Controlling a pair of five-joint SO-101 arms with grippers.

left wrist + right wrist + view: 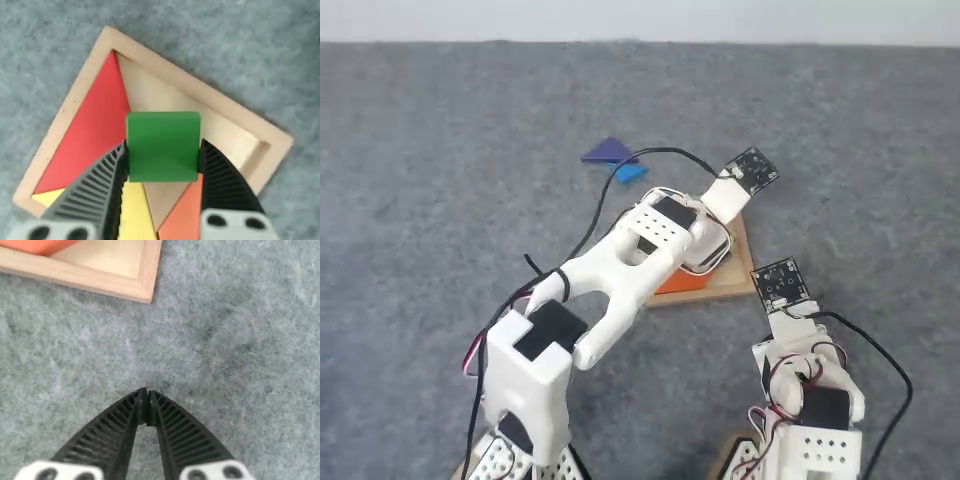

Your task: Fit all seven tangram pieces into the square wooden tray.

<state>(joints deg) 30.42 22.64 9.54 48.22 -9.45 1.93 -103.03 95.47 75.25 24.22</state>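
Now the left pincer (162,146) grips a green square (162,132) by two opposite sides over the bare middle of the wooden tray (200,86). A red triangle (90,135), a yellow piece (132,212) and an orange piece (185,215) lie in the tray. The right pincer (145,392) is closed and empty over the grey counter (225,340), near a tray corner. A dark blue piece (610,152) and a light blue piece (631,172) lie apart from the tray.

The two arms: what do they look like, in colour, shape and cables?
The left arm and the right arm are white, blocky plastic with black motors and black cables. The left end effector and the right end effector have black ribbed fingers that taper, on pale bases.
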